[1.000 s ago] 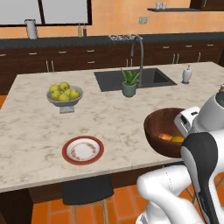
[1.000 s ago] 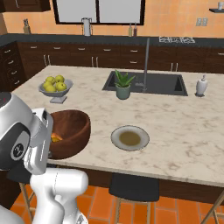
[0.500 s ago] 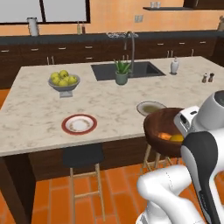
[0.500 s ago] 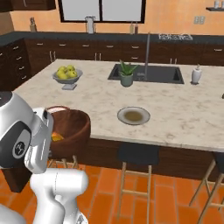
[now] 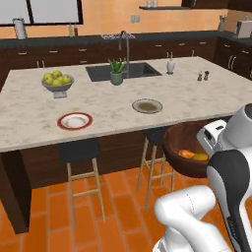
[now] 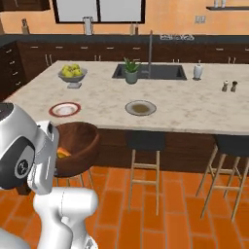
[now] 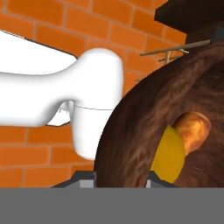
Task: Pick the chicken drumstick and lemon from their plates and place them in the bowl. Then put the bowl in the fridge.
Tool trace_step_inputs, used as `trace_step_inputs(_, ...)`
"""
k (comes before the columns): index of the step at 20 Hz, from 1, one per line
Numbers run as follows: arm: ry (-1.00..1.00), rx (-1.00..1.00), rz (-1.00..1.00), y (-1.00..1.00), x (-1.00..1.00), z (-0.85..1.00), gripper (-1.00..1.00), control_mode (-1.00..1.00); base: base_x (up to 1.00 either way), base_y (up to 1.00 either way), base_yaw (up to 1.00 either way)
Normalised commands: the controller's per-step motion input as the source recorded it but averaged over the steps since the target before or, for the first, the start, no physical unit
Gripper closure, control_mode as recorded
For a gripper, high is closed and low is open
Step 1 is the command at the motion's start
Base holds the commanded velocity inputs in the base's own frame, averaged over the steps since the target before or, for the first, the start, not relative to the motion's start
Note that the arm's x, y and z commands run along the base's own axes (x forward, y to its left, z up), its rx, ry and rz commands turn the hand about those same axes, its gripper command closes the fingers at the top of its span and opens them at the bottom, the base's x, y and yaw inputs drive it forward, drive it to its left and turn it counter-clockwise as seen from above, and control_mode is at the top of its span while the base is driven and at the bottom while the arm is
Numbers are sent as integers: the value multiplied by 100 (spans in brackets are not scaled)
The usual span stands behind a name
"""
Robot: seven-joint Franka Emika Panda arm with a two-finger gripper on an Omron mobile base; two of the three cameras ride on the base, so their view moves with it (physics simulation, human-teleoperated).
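The bowl hangs off the worktop, out over the orange brick floor beside the arm, with the jaws closed on its rim. In the hand view the rim runs down between the jaws, and the lemon lies against the drumstick inside the dark brown wall. The left base view shows both as small orange and yellow shapes on the bowl's bottom; the right base view shows just an orange sliver at the bowl's edge behind the arm. On the worktop sit the red-rimmed plate and the grey plate, well apart. Farther back stand a fruit bowl and a potted plant by the sink. Stools stand under the worktop's edge.
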Motion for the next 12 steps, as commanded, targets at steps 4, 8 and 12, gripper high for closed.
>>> trace_step_inputs(4, 0, 0, 0, 0, 0, 0, 100, 100, 0, 21, -87)
trace_step_inputs(8, 0, 0, 0, 0, 0, 0, 100, 100, 0, 27, -90)
trace_step_inputs(12, 0, 0, 0, 0, 0, 0, 100, 100, 0, 15, -91)
